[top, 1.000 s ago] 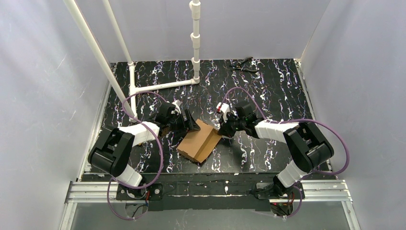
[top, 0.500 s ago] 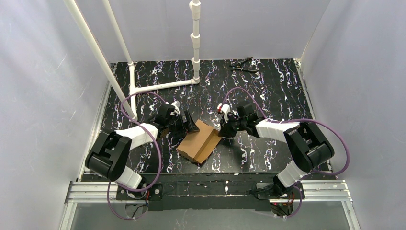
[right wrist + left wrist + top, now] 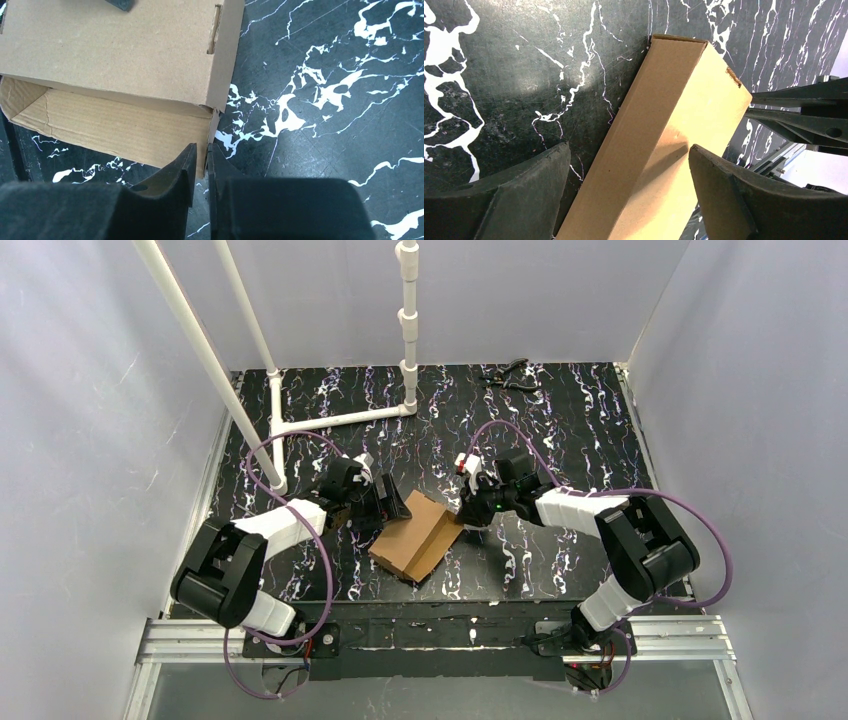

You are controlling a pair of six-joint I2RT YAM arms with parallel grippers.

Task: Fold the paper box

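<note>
The paper box point(image 3: 415, 535) lies partly folded mid-table, plain brown cardboard with one long flap point(image 3: 110, 130) hanging open. My left gripper point(image 3: 395, 505) is at its far left end, open. In the left wrist view the left gripper point(image 3: 626, 147) has its jaws wide apart, with the box point(image 3: 674, 115) running between them. My right gripper point(image 3: 463, 512) is at the box's right corner. In the right wrist view the right gripper point(image 3: 201, 146) is open by only a narrow slit, and the flap's corner shows in that slit below the box's slotted top panel point(image 3: 115, 45).
A white pipe frame point(image 3: 340, 420) lies on the black marbled table at the back left, with an upright post point(image 3: 408, 320). Dark pliers point(image 3: 510, 375) rest near the back edge. Grey walls close in both sides.
The left jaws have spread wider and the left arm has drawn slightly to the left. The right jaws have parted a little. The box has stayed where it was.
</note>
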